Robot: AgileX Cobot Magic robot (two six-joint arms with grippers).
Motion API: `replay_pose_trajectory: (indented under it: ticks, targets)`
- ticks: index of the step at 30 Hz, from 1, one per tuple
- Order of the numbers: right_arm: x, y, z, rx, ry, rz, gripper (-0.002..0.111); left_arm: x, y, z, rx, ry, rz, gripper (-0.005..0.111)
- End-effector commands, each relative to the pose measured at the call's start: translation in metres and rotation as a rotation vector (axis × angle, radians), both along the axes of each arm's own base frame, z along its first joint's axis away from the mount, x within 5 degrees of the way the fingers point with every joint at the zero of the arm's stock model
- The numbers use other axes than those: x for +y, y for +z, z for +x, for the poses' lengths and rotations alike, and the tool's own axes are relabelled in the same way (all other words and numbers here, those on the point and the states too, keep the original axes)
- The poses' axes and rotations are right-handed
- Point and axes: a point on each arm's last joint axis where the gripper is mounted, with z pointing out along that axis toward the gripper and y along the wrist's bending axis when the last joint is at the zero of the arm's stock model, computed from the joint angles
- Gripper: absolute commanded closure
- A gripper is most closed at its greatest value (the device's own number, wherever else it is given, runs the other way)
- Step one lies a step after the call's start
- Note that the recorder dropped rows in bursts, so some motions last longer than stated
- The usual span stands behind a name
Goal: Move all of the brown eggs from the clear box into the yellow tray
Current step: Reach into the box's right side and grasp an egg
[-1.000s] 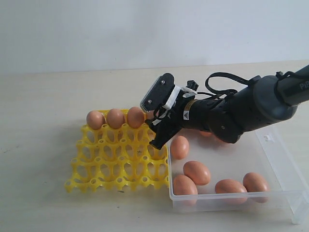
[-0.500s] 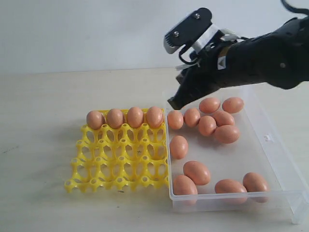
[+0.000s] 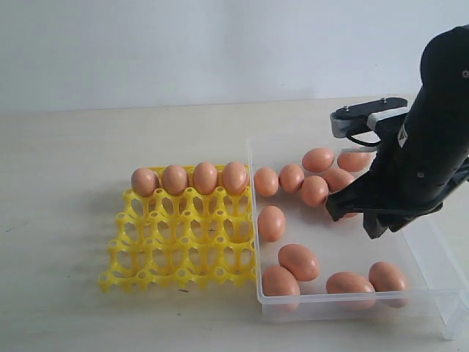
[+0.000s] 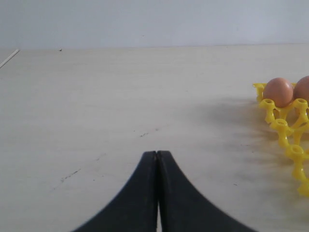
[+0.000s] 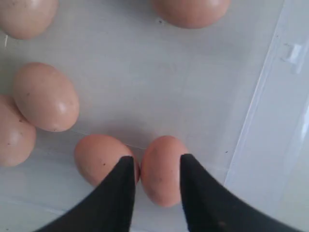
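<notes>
The yellow tray (image 3: pixel 183 246) lies left of the clear box (image 3: pixel 438 273). Several brown eggs (image 3: pixel 205 177) fill the tray's back row. Several more eggs lie loose in the box, a cluster at the back (image 3: pixel 315 189) and others toward the front (image 3: pixel 350 282). My right gripper (image 3: pixel 356 221) hangs open over the box's right half, pointing down. In the right wrist view its fingertips (image 5: pixel 126 166) flank one egg (image 5: pixel 161 169) from above, with a second egg (image 5: pixel 99 158) just beside it. My left gripper (image 4: pixel 157 154) is shut and empty above the bare table, well to the left of the tray.
The box's small clasp (image 5: pixel 292 50) sits on the rim beside the right gripper. The tray's three front rows of cups (image 3: pixel 183 257) hold nothing. A pale wall stands behind the table (image 3: pixel 88 147).
The right gripper left an egg in the tray's back right cup, rose, swung right across the box and came down over the eggs near its right side.
</notes>
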Motion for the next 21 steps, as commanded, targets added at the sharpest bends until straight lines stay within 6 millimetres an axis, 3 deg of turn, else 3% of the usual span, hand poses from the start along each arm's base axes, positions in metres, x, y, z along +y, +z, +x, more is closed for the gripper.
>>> replay_pose_trajectory:
  ticks: [1,11,15,17,21]
  targets:
    - [-0.004,0.000,-0.001,0.033,-0.003,-0.002,0.050,0.000,0.003,0.000,-0.024,-0.003,-0.010,0.107]
    - [-0.007,-0.060,0.015,0.194,-0.063,-0.107,0.049,0.000,0.003,0.000,-0.024,-0.003,-0.010,0.107]
    - [-0.006,-0.074,0.015,0.253,-0.068,-0.128,0.050,0.000,0.003,0.000,-0.024,-0.003,-0.010,0.107]
    - [-0.007,-0.078,0.014,0.280,-0.069,-0.141,0.060,0.000,0.003,0.000,-0.024,-0.003,-0.010,0.107]
    - [-0.007,-0.075,0.013,0.283,-0.058,-0.145,0.101,0.000,0.003,0.000,-0.024,-0.003,-0.010,0.107]
